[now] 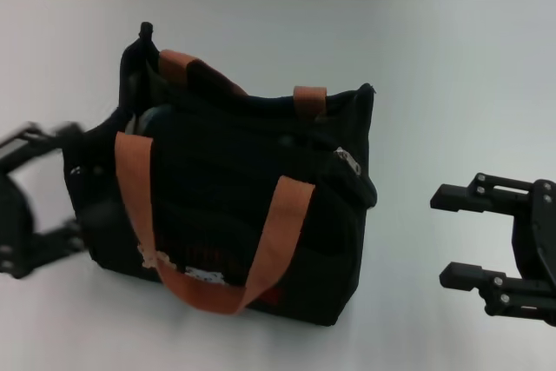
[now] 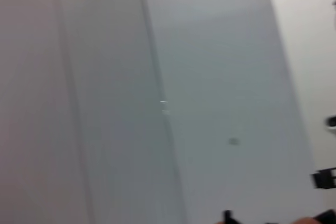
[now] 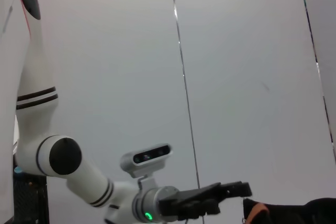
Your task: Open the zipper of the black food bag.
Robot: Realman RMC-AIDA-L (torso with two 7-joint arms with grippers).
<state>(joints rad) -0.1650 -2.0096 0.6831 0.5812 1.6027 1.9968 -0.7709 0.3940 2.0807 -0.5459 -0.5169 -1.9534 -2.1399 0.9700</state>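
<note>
The black food bag [image 1: 234, 188] stands mid-table with two orange-brown handles; one handle [image 1: 261, 258] hangs over its front. The zipper runs along the top, its silver pull tab [image 1: 347, 161] at the bag's right end. The top gapes at the back left, with something grey showing inside. My left gripper [image 1: 69, 184] is open at the bag's left end, its fingers above and below that corner and blurred. My right gripper [image 1: 443, 236] is open, to the right of the bag and apart from it. The right wrist view shows the left gripper [image 3: 226, 195] beside the bag [image 3: 299, 211].
The white table [image 1: 452, 76] stretches behind and to the right of the bag, ending at a grey wall. The left wrist view shows only blurred wall panels [image 2: 157, 103] and dark bits at one corner.
</note>
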